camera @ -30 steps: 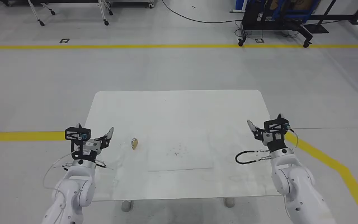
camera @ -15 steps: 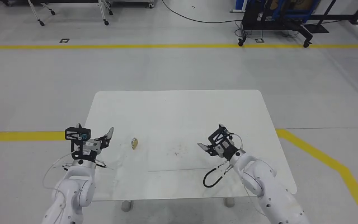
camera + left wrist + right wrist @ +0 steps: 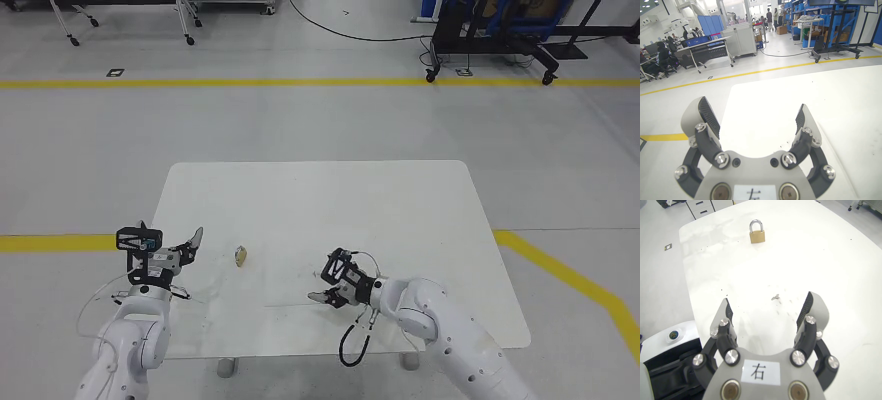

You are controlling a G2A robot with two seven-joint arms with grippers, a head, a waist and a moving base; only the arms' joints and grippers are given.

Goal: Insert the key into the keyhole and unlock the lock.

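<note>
Padlock point(image 3: 757, 234) standing upright on tabletop point(image 3: 829, 266); key point(image 3: 775, 297) well apart from it, near right end effector point(image 3: 768, 299), jaws spread wide, empty; left end effector point(image 3: 753, 106) likewise wide, empty.

The left gripper point(image 3: 753, 106) carries a small white label point(image 3: 754, 192) on the grey plate behind its fingers, between two round fittings. The label bears one black character, whose lower part is cut off at the picture's edge. The right gripper point(image 3: 768, 297) has a like white sticker point(image 3: 760, 371) at the same place on its own plate, with one whole black character, while any print on the brass padlock point(image 3: 757, 234) near the table's point(image 3: 810, 256) far edge is too small to tell.
</note>
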